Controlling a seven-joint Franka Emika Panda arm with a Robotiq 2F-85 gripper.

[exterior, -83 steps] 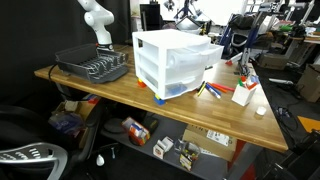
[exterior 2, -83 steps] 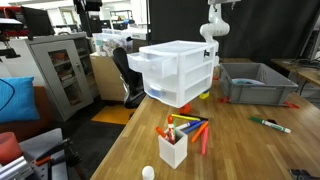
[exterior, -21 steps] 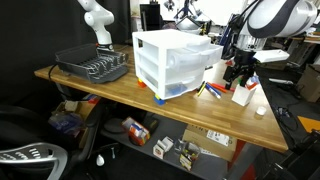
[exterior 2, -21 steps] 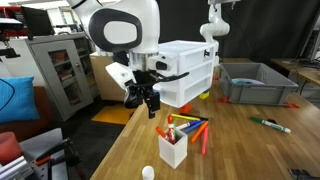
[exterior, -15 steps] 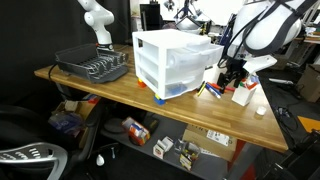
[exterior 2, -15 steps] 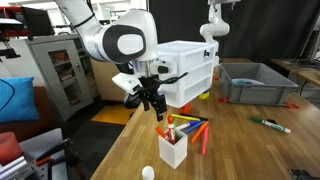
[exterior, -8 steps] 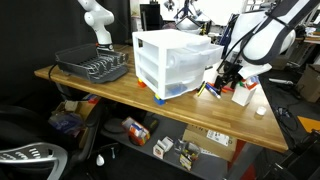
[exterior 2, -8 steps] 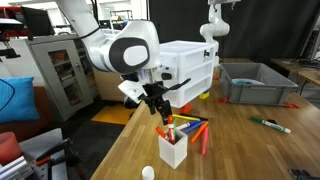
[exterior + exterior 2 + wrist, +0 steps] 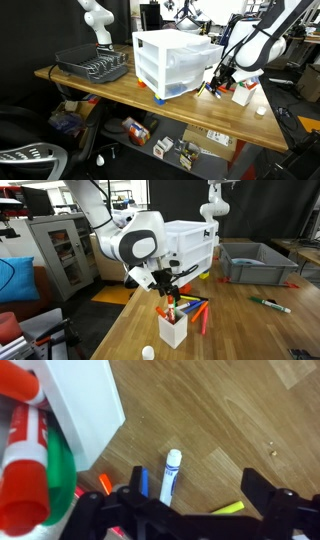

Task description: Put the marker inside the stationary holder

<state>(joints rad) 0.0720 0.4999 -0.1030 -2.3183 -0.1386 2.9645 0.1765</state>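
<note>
The stationary holder (image 9: 173, 330) is a small white box with pens sticking up, also in an exterior view (image 9: 242, 93) and at the upper left of the wrist view (image 9: 78, 400). Several loose markers lie on the wood beside it (image 9: 197, 308). In the wrist view a white marker with a blue label (image 9: 171, 474) lies flat just inside one finger, with blue (image 9: 144, 482), orange (image 9: 105, 483) and yellow (image 9: 229, 508) markers near it. My gripper (image 9: 196, 475) is open and empty, low over these markers; it shows in both exterior views (image 9: 221, 78) (image 9: 167, 286).
A large white three-drawer unit (image 9: 175, 60) stands close behind the markers. A dark dish rack (image 9: 95, 66) sits at the table's far end; a grey bin (image 9: 255, 262) and a green marker (image 9: 270, 305) lie further along. A white cylinder (image 9: 148, 352) lies near the holder.
The arm has come into view and dropped from above the holder down toward the loose markers between the holder and the drawer unit. The markers have not moved.
</note>
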